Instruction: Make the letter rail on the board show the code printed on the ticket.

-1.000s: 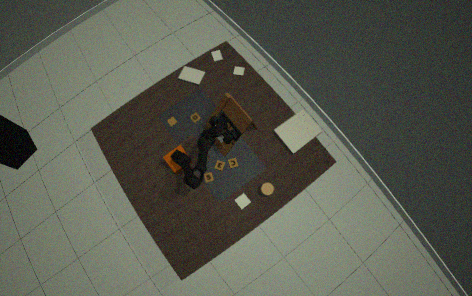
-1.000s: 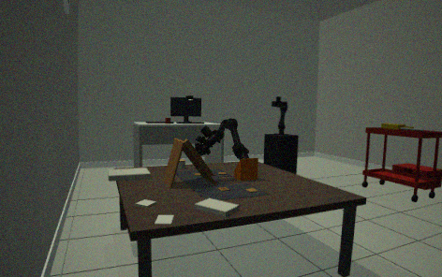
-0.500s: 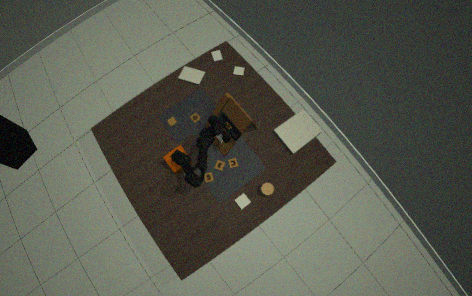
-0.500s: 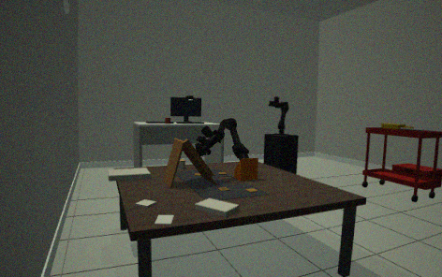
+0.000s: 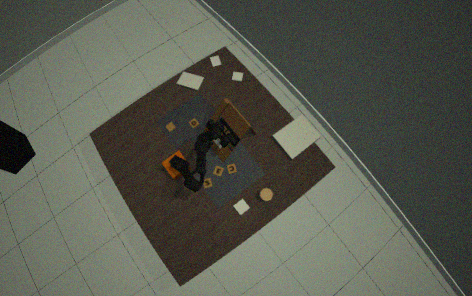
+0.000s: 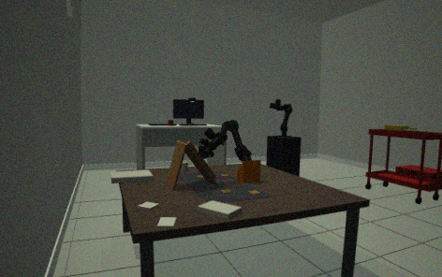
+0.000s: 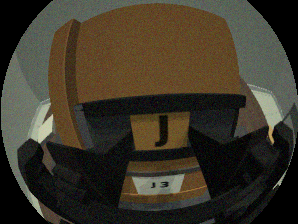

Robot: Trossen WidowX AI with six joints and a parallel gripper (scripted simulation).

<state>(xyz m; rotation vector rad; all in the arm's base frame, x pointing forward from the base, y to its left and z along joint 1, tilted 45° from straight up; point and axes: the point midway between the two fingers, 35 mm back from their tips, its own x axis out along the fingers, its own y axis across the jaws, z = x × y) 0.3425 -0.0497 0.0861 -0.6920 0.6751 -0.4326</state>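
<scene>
The wooden board (image 5: 239, 116) (image 6: 202, 165) leans like an easel. In the wrist view the board (image 7: 155, 55) bears a dark letter rail (image 7: 160, 103) across its face, and below it the ticket (image 7: 159, 185) reads "J3". My gripper (image 6: 204, 153) (image 7: 160, 131) is shut on the J tile (image 7: 148, 131), which is upright between the rail's upper and lower lips. Rail floor shows on both sides of it; the fingers hide parts. Whether the tile is fully seated is unclear. Loose tiles lie on the mats: tiles (image 5: 170, 127) (image 5: 194, 123) on one side, tiles (image 5: 207, 183) (image 5: 218, 171) (image 5: 231, 169) on the other. Their letters are too blurred to read.
A large white slab (image 5: 296, 137) overhangs the counter edge. A round tan object (image 5: 266, 194) and a white card (image 5: 241, 206) are beyond the tiles. A white block (image 5: 190, 80) (image 6: 219, 208) and two cards (image 5: 215, 61) (image 5: 237, 76) lie at another side. The arm's orange base (image 6: 249, 171) stands beside the mats.
</scene>
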